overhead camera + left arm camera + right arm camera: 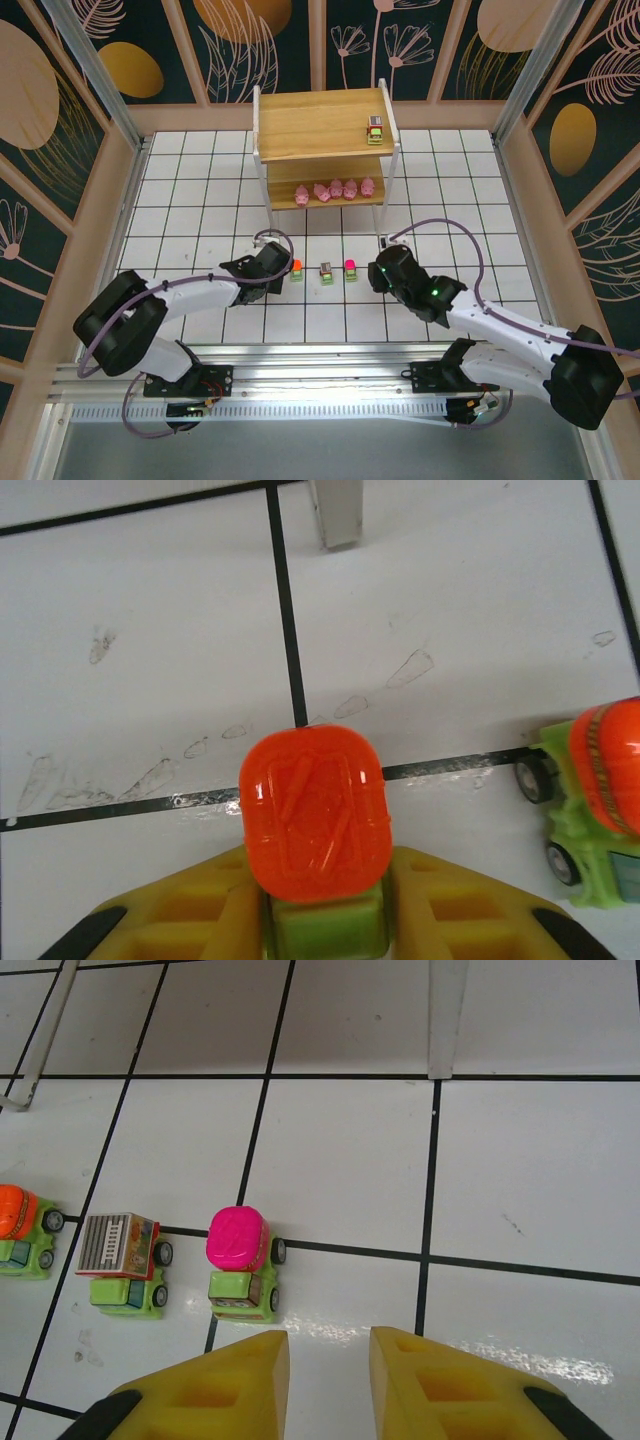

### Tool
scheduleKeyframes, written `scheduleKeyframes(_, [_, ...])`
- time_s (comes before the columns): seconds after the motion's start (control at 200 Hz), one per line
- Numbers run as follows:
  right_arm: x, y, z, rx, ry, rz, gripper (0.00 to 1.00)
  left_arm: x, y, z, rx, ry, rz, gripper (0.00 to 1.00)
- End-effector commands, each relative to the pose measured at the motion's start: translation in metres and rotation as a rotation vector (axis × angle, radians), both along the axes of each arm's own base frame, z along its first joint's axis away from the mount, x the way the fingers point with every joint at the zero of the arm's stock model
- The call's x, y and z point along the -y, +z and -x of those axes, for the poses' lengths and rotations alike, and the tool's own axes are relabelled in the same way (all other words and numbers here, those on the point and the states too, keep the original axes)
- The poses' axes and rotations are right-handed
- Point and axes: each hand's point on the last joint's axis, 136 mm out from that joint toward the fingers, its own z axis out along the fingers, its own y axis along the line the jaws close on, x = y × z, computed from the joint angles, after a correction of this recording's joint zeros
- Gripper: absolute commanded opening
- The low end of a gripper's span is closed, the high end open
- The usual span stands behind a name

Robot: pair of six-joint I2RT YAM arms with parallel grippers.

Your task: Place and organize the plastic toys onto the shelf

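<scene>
While inside left gripper, orange-topped toy.

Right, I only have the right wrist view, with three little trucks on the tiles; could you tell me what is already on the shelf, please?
Observer: Five pink pigs stand in a row on the lower tier of the shelf.
Operator: And the top tier?
Observer: A grey-topped truck sits near its right end.
Operator: Is the left gripper on the orange one?
Observer: Yes, the left gripper has its fingers against both sides of the orange-topped truck.
</scene>
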Motion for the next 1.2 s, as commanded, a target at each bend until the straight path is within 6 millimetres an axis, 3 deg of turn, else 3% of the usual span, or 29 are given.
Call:
scheduleKeyframes(0.0, [-0.005, 0.0, -0.006, 0.031, 0.008, -0.022, 0.3, 0.004, 0.024, -0.002, 0.041, 0.016, -0.001, 0.28])
scheduleKeyframes(0.175, [-0.005, -0.005, -0.008, 0.024, 0.0, -0.011, 0.36, 0.014, 0.05, 0.004, 0.071, 0.013, 0.017, 0.28])
scheduleKeyframes(0.385, [0.001, 0.007, -0.01, 0.041, -0.017, 0.006, 0.44, 0.027, 0.088, 0.006, 0.12, 0.013, 0.063, 0.27])
scheduleKeyframes(0.601, [0.011, 0.01, -0.012, 0.05, -0.052, 0.003, 0.45, 0.048, 0.119, 0.004, 0.143, -0.018, 0.079, 0.27])
scheduleKeyframes(0.621, [0.012, 0.01, -0.012, 0.05, -0.054, 0.0, 0.45, 0.055, 0.133, 0.0, 0.161, -0.021, 0.105, 0.27])
scheduleKeyframes(0.766, [0.015, 0.009, -0.013, 0.049, -0.068, -0.001, 0.45, 0.073, 0.167, -0.005, 0.194, -0.048, 0.153, 0.27])
scheduleKeyframes(1.196, [0.017, 0.009, -0.012, 0.039, -0.074, -0.011, 0.45, 0.103, 0.251, -0.026, 0.298, -0.099, 0.21, 0.26])
